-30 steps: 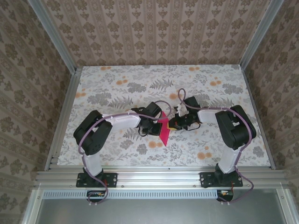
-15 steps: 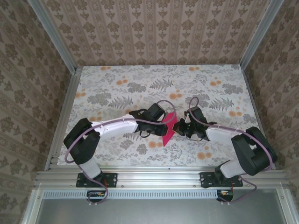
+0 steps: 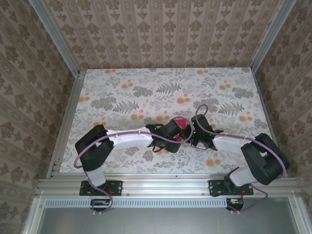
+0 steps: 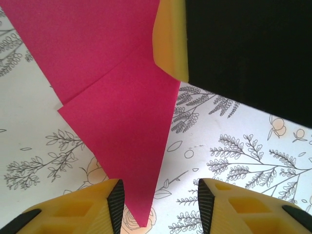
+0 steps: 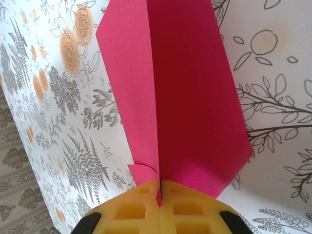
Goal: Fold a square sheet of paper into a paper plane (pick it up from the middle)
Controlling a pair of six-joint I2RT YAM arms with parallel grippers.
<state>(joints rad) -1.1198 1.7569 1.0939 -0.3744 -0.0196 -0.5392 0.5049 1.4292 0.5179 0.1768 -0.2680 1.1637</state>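
Where a second before the left gripper [image 4: 160, 191] had been pinched shut beside the paper, its jaws now stood parted, with the pointed tip of the pink sheet [image 4: 122, 97] lying loose between the yellow fingers and no longer squeezed. The right gripper [image 5: 159, 189] had kept its hold throughout, its pads pressed together on the sheet's centre crease so that the two halves rose on either side like a shallow V. Over that same second both arms had swung in, and from above the sheet showed as a small magenta patch between the two wrists, a little right of the table's middle and toward its near edge, largely hidden by them. I judged this a hand-over of the grip: the left had let go so it could take the paper elsewhere or press a fold, while the right alone kept the piece steady. The shape was already narrowed and pointed, so the plane looked partly made, not finished. The table [image 3: 122, 83] wore a pale cloth printed with grey ferns and orange flowers; brown patterned wallpaper [image 3: 161, 34] closed in three sides, and an aluminium frame [image 3: 165, 184] ran along the front
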